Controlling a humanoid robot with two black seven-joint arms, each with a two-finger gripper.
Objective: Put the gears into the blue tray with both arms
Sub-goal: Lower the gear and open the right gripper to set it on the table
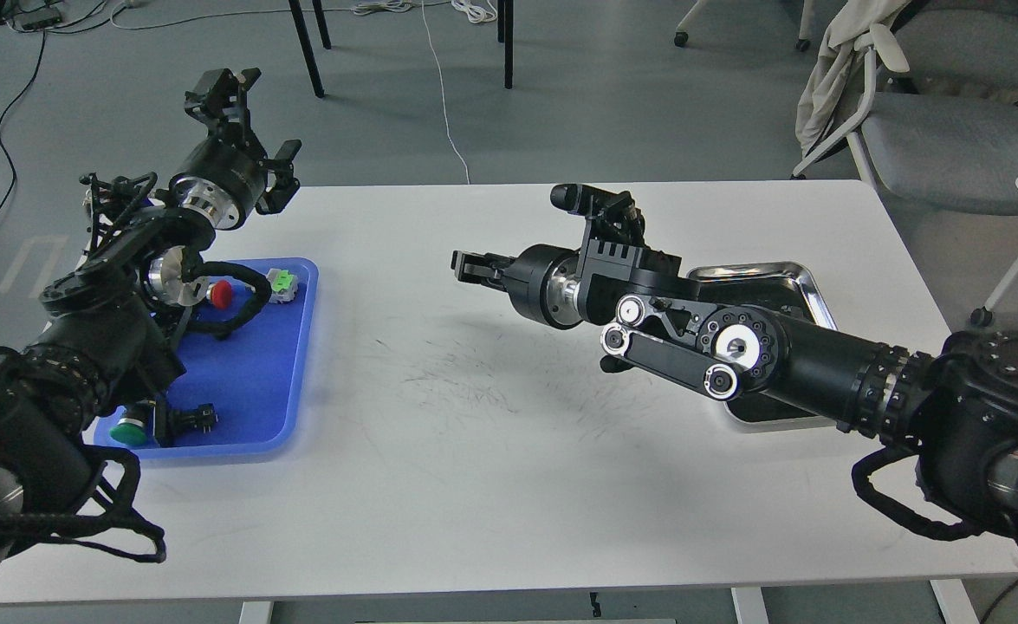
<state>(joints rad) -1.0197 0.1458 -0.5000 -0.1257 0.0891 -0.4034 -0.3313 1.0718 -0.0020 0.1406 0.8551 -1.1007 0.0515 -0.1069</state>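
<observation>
The blue tray (253, 399) lies at the table's left, partly covered by my left arm. My left gripper (224, 87) is raised beyond the tray's far edge, out past the table, and its two claws are spread open with nothing between them. My right arm stretches across the table middle. My right gripper (465, 264) points left above the white tabletop, about halfway between the two trays. Its fingers are pressed close together. No gears show anywhere; whether one sits between the fingertips is too small to tell.
The blue tray holds a red push-button (221, 295), a green one (129, 431), a green-and-white switch (282, 282) and a black part (197, 418). A steel tray (799, 273) lies at the right, mostly hidden by my right arm. A grey chair (950, 130) stands beyond the table's right corner.
</observation>
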